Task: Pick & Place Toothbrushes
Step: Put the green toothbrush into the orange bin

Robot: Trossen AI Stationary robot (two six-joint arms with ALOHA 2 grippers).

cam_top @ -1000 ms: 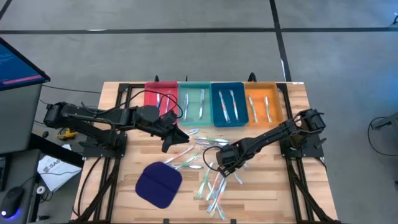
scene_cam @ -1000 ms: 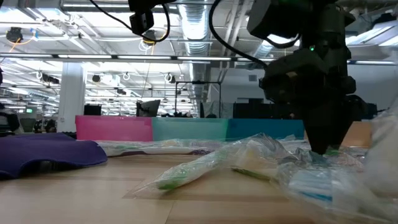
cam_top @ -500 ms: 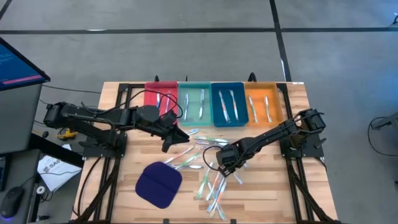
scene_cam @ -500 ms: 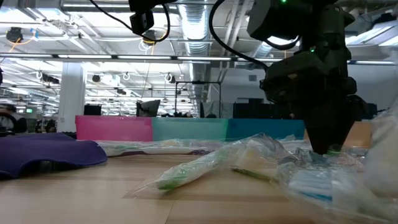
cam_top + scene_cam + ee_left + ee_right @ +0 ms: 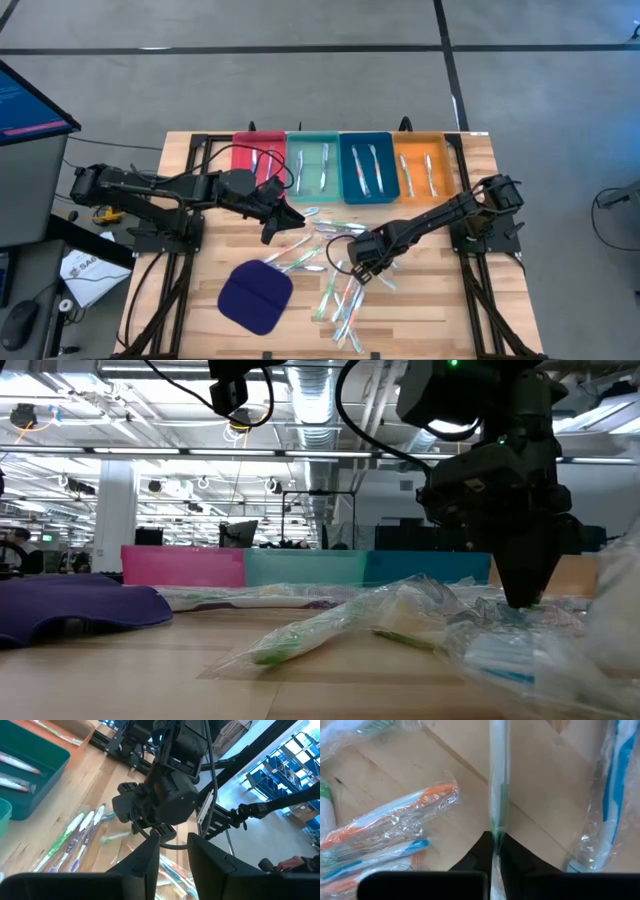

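— On the wooden table (image 5: 430, 300), what lies left to right?

— Left gripper (image 5: 268, 235), fingers slightly apart, holding nothing; blue pad (image 5: 255, 296); loose toothbrushes (image 5: 340, 300) mid-table; right gripper (image 5: 360, 272) clamped on a green wrapped toothbrush (image 5: 498, 795).

— Room? Writing?

— Grey floor, ceiling lights; no readable writing.

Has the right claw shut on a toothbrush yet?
Shut: the right claw pinches a green-striped wrapped toothbrush between its fingers, down at the table.
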